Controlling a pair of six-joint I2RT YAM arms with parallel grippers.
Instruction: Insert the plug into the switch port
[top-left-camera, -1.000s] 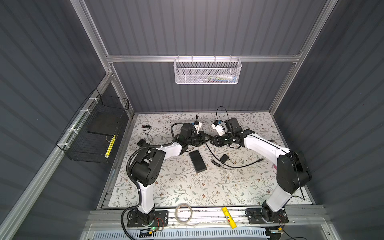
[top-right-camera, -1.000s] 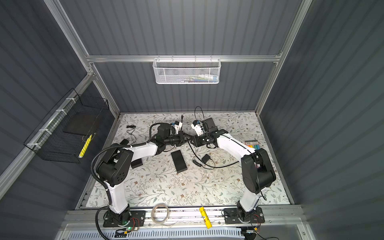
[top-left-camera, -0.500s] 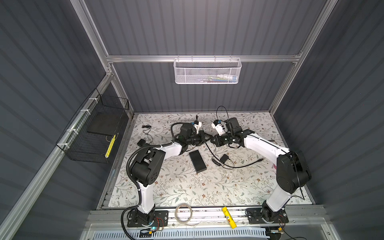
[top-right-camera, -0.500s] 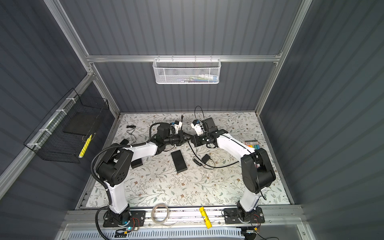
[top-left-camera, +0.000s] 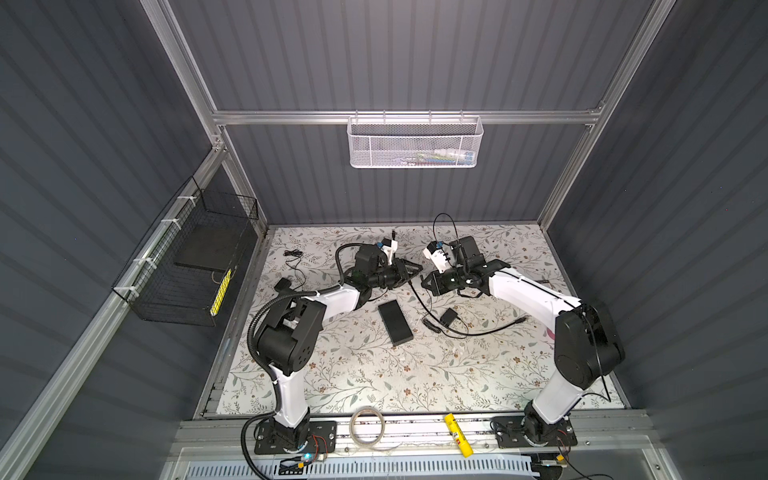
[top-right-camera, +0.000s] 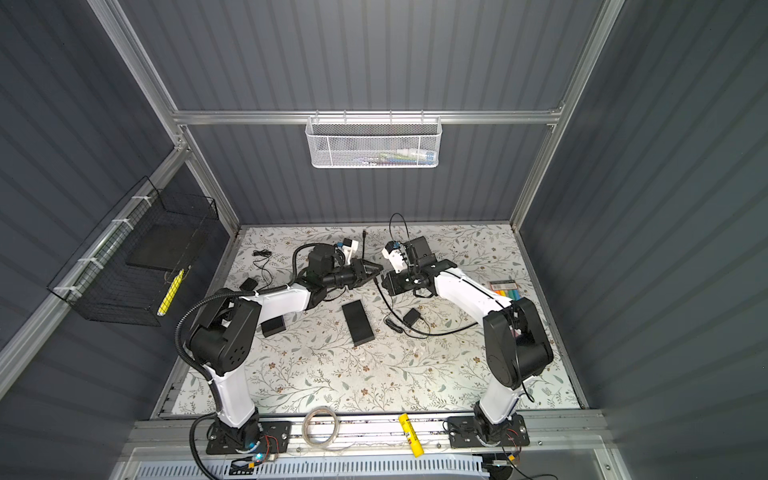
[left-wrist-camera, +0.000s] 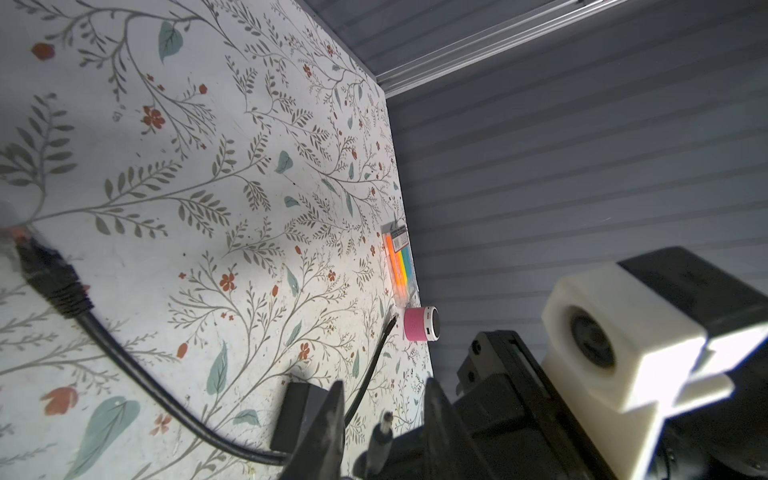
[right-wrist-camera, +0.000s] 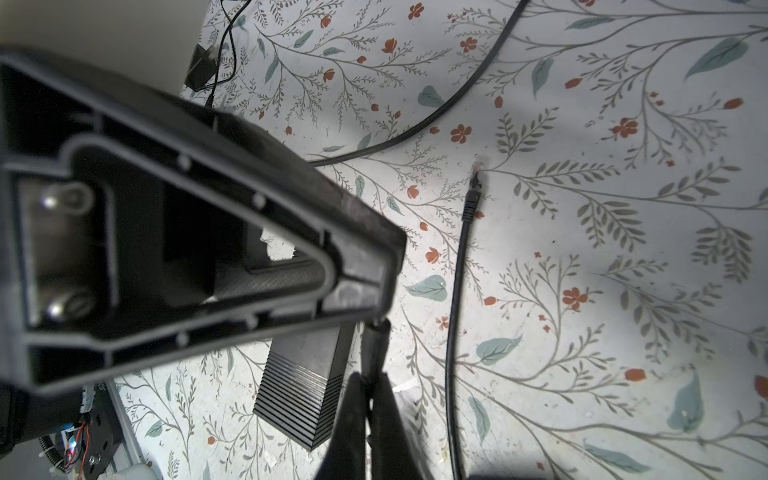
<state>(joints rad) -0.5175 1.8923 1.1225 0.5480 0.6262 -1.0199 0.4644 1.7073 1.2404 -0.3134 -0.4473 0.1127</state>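
**Black plug (right-wrist-camera: 375, 345) gripped above the floral mat (top-left-camera: 374, 374)**

The small plug is clamped in the closed jaws of the right gripper (right-wrist-camera: 371, 379), clear of the mat. Its tip is flanked by the parted fingers of the left gripper (left-wrist-camera: 385, 383), by which nothing is grasped. The switch (top-left-camera: 395, 323) is laid flat on the mat nearby, apart from the plug.

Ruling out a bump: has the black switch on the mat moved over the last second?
No. In both top views the switch keeps the same spot and angle against the small adapter lying to its right.
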